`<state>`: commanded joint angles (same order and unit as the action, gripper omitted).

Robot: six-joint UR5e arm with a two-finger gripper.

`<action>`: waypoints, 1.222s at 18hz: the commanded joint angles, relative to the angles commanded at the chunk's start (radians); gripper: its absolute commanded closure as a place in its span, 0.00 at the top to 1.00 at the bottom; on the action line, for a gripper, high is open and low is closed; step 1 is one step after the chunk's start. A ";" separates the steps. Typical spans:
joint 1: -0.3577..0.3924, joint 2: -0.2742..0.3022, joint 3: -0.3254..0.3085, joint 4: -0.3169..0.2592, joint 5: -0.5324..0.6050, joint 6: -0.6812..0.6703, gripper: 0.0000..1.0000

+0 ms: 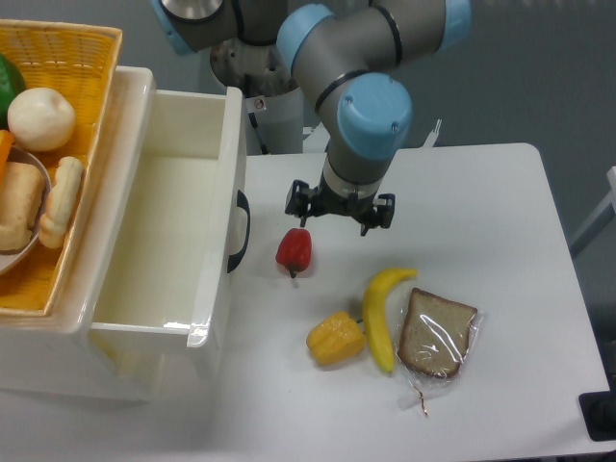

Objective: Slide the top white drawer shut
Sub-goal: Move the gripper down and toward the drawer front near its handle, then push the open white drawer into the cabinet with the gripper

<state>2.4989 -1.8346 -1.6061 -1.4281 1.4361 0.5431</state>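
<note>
Camera view, fixed and looking down: the top white drawer (183,221) occupies the left half of the frame and stands pulled well out of its cabinet. Its deep white interior is fully exposed and holds nothing visible. The front panel faces the centre of the frame, with the curved black handle (240,231) at mid-height of that panel.

The gripper (338,207) hangs over the desk (481,192) at centre frame, to the right of the drawer front and apart from it. The fingers are spread open and hold nothing. One fingertip looks close to the red pepper (295,250) from this angle, but is well above it and not in contact.

Task status, as a judgement:
- Done: none of the closing travel. The drawer is still at full or near-full extension.
- Done: the gripper is positioned near the drawer front, on the side from which a push would be applied.
- Left: bring the gripper against the front panel or handle, then push toward the left of the frame until the front sits flush with the cabinet.

The red pepper lies between the gripper and the handle, so it may be displaced during the approach.
</note>
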 joint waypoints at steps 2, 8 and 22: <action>0.000 -0.002 -0.003 0.000 -0.017 -0.002 1.00; -0.005 -0.032 -0.003 0.003 -0.031 0.005 1.00; -0.078 -0.071 0.000 0.021 -0.029 0.015 1.00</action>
<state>2.4207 -1.9052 -1.6061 -1.4067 1.4067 0.5583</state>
